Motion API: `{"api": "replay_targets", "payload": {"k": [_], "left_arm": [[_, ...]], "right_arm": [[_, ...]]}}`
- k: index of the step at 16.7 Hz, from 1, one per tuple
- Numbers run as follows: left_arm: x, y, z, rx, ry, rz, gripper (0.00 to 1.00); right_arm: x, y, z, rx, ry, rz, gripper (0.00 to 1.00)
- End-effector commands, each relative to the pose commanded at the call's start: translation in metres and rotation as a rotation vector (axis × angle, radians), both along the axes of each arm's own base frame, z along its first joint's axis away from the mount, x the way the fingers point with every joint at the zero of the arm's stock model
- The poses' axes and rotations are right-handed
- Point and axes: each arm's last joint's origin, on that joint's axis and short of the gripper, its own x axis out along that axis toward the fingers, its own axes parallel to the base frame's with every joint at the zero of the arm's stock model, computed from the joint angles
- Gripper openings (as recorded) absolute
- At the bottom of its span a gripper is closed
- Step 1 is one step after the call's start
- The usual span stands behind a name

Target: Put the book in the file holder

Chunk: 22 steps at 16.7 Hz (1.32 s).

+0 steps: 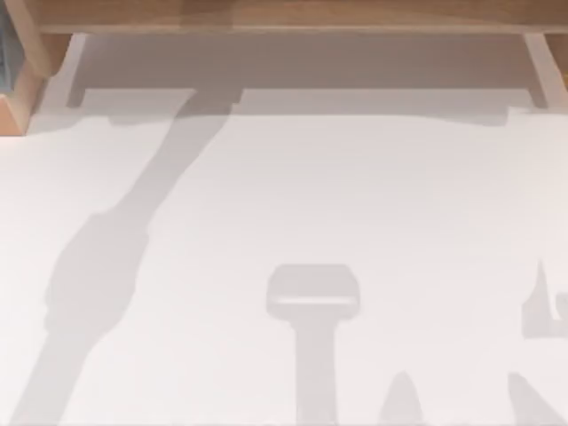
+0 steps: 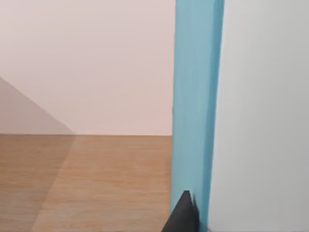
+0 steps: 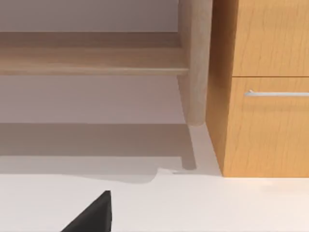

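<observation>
The book (image 2: 195, 96) stands upright close to the left wrist camera, as a tall blue band with a pale white face (image 2: 263, 121) beside it. My left gripper (image 2: 189, 216) is at the book's lower edge and appears shut on it, one black fingertip (image 2: 183, 212) pressed against the blue band. Behind the book lie a wooden surface and a pink wall. My right gripper (image 3: 91, 215) hovers low over the white table (image 3: 217, 208), facing the wooden shelf. The file holder is out of view. Long arm shadows cross the table (image 1: 355, 195) in the top view.
A wooden shelf unit (image 1: 284, 13) runs along the table's far edge, with a post (image 3: 195, 58) and a drawer cabinet (image 3: 265, 121) with a metal handle. A blue-grey sliver (image 1: 4, 58) sits at the far left edge beside a wooden frame.
</observation>
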Motion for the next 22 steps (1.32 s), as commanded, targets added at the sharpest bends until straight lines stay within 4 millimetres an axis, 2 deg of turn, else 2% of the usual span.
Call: {"api": "replay_targets", "payload": {"k": [7,12,14,16,19,22], "left_arm": [[0.0,0.0,0.015,0.0,0.0,0.0,0.0],[-0.001,0.001,0.016,0.0,-0.003,0.001,0.0],[-0.006,0.012,0.027,0.01,-0.029,0.013,0.0],[-0.012,0.041,0.045,0.047,-0.066,0.055,0.0],[-0.024,0.104,0.067,0.167,-0.103,0.164,0.0],[-0.033,0.175,0.07,0.356,-0.065,0.295,0.0]], "right_arm": [[0.0,0.0,0.0,0.0,0.0,0.0,1.0],[0.0,0.0,0.0,0.0,0.0,0.0,1.0],[0.0,0.0,0.0,0.0,0.0,0.0,1.0],[0.0,0.0,0.0,0.0,0.0,0.0,1.0],[0.0,0.0,0.0,0.0,0.0,0.0,1.0],[0.0,0.0,0.0,0.0,0.0,0.0,1.0]]}}
